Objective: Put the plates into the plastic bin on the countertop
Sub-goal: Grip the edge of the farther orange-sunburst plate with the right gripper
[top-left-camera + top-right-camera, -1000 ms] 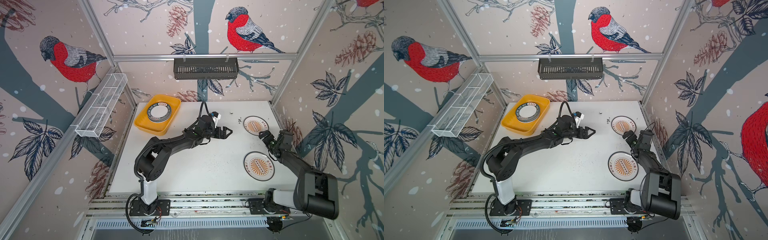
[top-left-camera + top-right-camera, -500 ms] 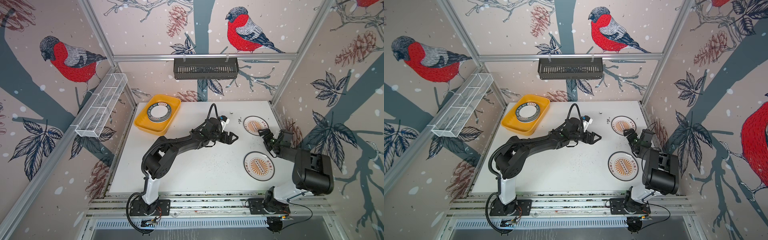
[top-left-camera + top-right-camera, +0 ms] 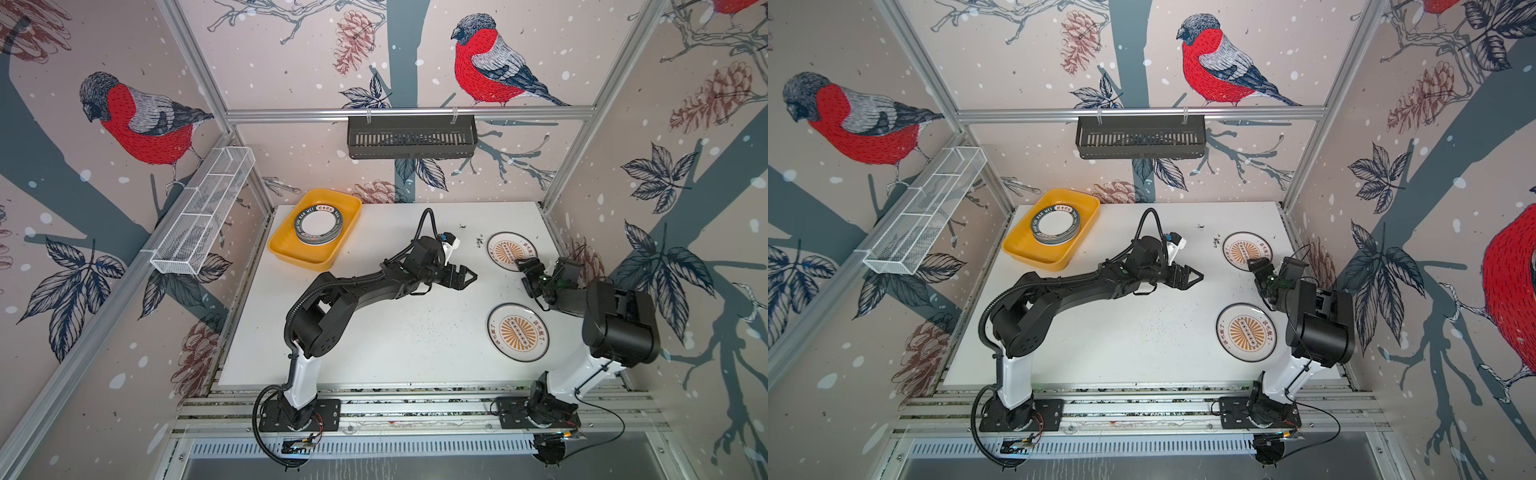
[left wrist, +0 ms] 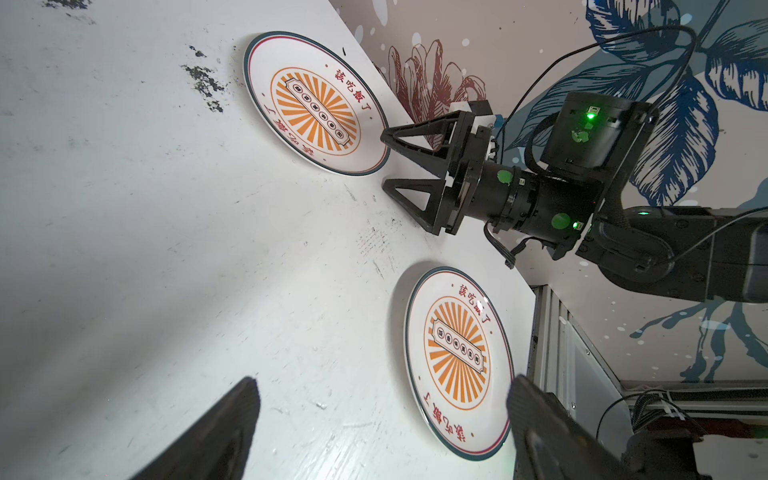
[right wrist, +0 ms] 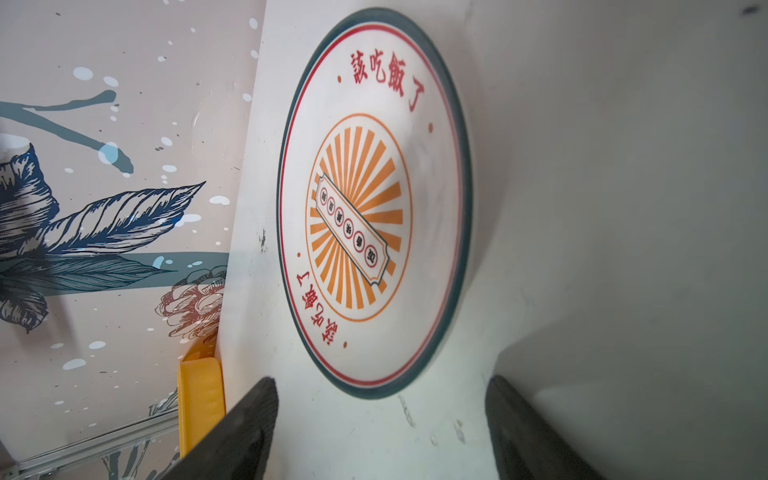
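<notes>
Yellow plastic bin (image 3: 286,251), one, upper left of the countertop (image 3: 374,340). It holds one stack of plates (image 3: 320,224) with a dark-green lettered rim on top; the stack's number can't be counted.

Sunburst plates loose on the countertop: two, both at right in both top views. These are the far plate (image 3: 512,251) and the near plate (image 3: 517,332), well apart.

Left gripper (image 3: 468,277), frame centre, jaws wide apart, empty.

Right gripper (image 4: 384,160), jaws apart around nothing, tips at the far plate's rim. Contact can't be told.

Wall baskets: one black slatted basket (image 3: 411,137), one white wire-mesh basket (image 3: 203,212).
</notes>
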